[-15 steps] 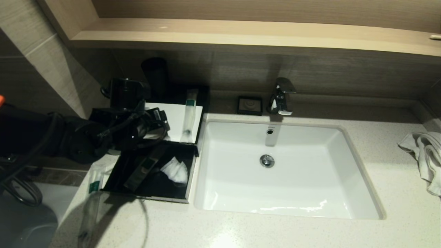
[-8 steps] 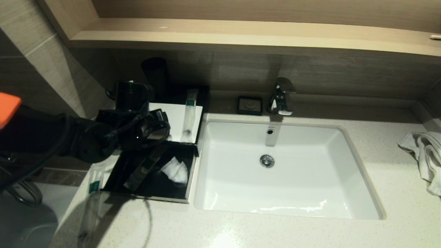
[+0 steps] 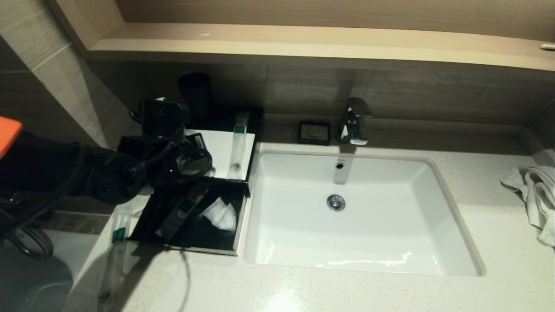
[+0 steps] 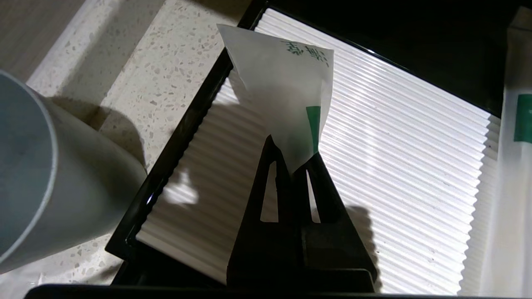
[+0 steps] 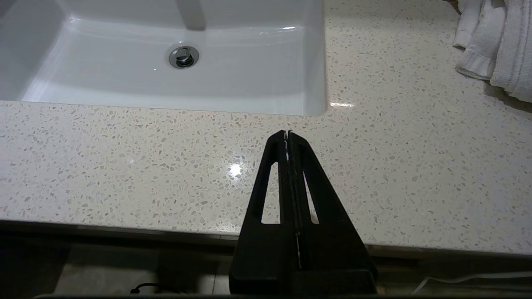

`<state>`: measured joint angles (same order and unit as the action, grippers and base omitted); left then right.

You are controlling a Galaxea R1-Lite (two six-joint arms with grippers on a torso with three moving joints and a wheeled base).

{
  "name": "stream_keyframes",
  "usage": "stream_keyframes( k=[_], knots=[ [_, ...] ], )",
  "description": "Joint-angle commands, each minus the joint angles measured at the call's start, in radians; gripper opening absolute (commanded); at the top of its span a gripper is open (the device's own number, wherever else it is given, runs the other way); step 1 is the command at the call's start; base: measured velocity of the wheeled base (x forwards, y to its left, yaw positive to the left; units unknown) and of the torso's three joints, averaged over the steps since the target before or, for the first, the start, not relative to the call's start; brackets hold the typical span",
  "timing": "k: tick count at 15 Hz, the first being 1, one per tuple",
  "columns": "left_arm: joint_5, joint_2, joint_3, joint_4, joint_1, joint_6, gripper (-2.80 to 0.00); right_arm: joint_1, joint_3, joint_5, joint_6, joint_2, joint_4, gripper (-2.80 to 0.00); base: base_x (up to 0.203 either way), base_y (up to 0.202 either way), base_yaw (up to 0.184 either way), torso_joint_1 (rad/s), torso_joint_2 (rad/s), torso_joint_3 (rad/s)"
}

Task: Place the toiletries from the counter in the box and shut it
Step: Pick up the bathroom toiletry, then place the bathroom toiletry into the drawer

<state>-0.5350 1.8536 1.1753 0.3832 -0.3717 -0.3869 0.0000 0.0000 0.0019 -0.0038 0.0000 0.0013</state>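
**Robot body: all-black hardware**

Left arm (image 3: pixel 65 173): matte black, bulky, orange patch far behind the jaws. Loose black cables loop over the wrist housing. Both sets of jaws: black tapered wedges, each finger (image 5: pixel 276 182) with a slot cut-out.

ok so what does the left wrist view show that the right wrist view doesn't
Only the left wrist view: the left hand shut on a white sachet above the box's ribbed white top, a grey cup beside it, and a long clear packet.
Only the right wrist view: the shut, empty right hand, the basin, the towel.
Both: the speckled counter.
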Motion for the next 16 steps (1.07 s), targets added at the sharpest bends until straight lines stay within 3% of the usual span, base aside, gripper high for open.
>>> stream_keyframes(
  k=[1,6,10,13,16],
  knots=[
    [-0.003,-0.022,-0.003,0.001,-0.001,-0.003,-2.8,0.0,0.0,0.0,-0.001,0.0,0.0,-2.8,0.0,0.0,0.0,0.0,0.0,0.0],
    [-0.001,-0.1,-0.027,-0.007,-0.015,0.002,-2.8,0.0,0.0,0.0,-0.001,0.0,0.0,-2.8,0.0,0.0,0.0,0.0,0.0,0.0],
    [0.0,-0.228,-0.127,-0.026,-0.123,0.048,-2.8,0.0,0.0,0.001,-0.001,0.0,0.0,-2.8,0.0,0.0,0.0,0.0,0.0,0.0],
    [0.011,-0.333,-0.241,-0.131,-0.241,0.06,-2.8,0.0,0.0,0.001,-0.001,0.0,0.0,-2.8,0.0,0.0,0.0,0.0,0.0,0.0],
    [0.037,-0.4,-0.307,-0.304,-0.289,0.064,-2.8,0.0,0.0,0.001,-0.001,0.0,0.0,-2.8,0.0,0.0,0.0,0.0,0.0,0.0]
  ],
)
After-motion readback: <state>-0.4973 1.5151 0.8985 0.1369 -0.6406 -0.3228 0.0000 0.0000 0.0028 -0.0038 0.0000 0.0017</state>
